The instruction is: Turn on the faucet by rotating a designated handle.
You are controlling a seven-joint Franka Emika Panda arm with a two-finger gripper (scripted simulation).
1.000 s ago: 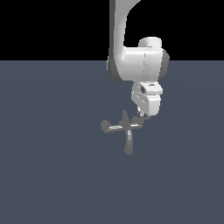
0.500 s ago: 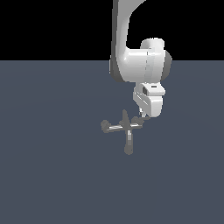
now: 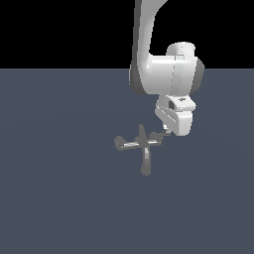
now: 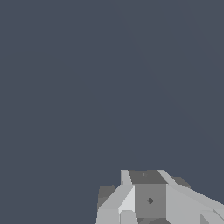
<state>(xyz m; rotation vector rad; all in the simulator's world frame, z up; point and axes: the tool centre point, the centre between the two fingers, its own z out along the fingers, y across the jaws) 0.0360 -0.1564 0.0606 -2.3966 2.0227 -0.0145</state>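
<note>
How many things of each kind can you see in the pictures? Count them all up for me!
Small grey metal cross-shaped faucet: 1
Grey end handles on the faucet's crossbar: 2, one at the exterior view's left, one under the robot's gripper
White robot arm: 1
Dark blue-grey floor: 1
Total: 5

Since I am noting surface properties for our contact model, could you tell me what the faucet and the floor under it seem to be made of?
The faucet looks like grey metal: its crossbar is pale with a slight sheen, and the end handles are darker and duller. The floor is a flat, matte slate-blue surface with no texture or reflection, so its material cannot be told from the render.
</note>
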